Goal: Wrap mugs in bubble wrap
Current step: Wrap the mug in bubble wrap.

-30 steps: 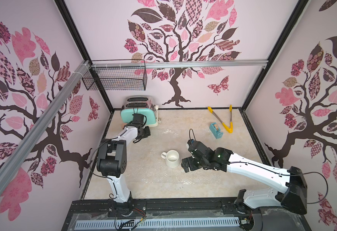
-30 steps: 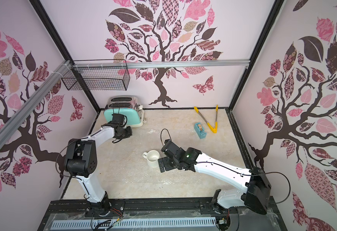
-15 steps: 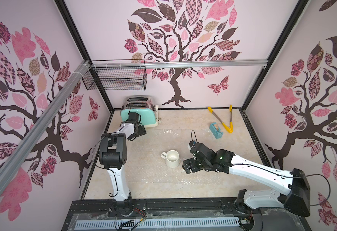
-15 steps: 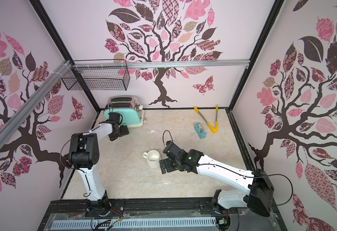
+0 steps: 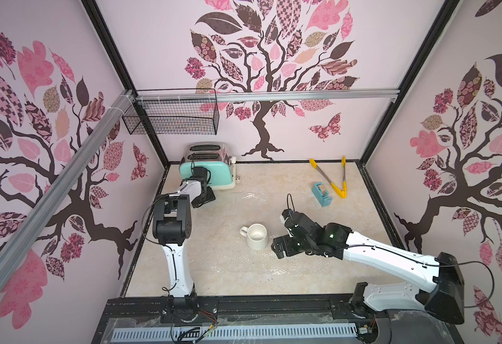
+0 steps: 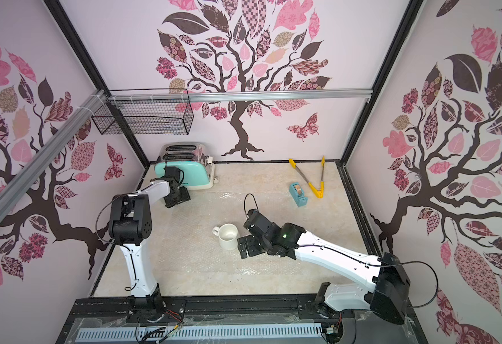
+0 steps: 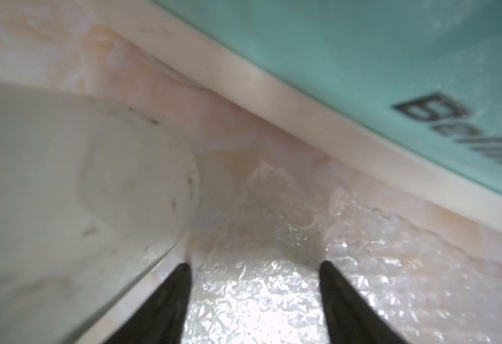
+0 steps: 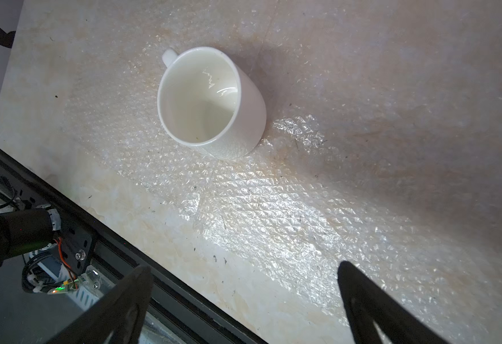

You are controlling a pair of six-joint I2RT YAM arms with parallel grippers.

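**Mug upright on the wrap, both grippers open**

In both top views, no writing could be read. The mug [image 5: 257, 236] [image 6: 228, 236] stood upright on the wrap [image 5: 244, 262] [image 6: 214, 205], near the table's [image 5: 273, 175] middle. Its mouth faced up, its long axis was vertical, and its handle pointed left. The left arm [image 5: 172, 226] rose from the near left, bent at the elbow and reached far. The left gripper [image 5: 206, 199] [image 6: 181, 199] was tipped down at the wrap's far left corner, just in front of the toaster [image 5: 214, 178] [image 6: 193, 177]. The right arm [image 5: 377, 253] stretched low from the near right, and the right gripper [image 5: 279, 247] [image 6: 244, 247] sat just right of the mug, not touching it. A tape dispenser [image 5: 322, 193] and tongs [image 5: 333, 178] lay far right, off the wrap.

In the left wrist view, dark lettering on the toaster's [image 7: 363, 59] mint side began "Be"; the rest was blurred and cut off. The left gripper's [image 7: 254, 268] jaws stood apart. The crinkled wrap [image 7: 258, 297] lay between the tips, and no pinch on it showed.

In the right wrist view, nothing was legible. The mug [image 8: 211, 101] stood on the wrap [image 8: 303, 214], mouth up and bare inside. The right gripper's [image 8: 244, 277] jaws were spread wide over the wrap's near edge, with nothing between them.
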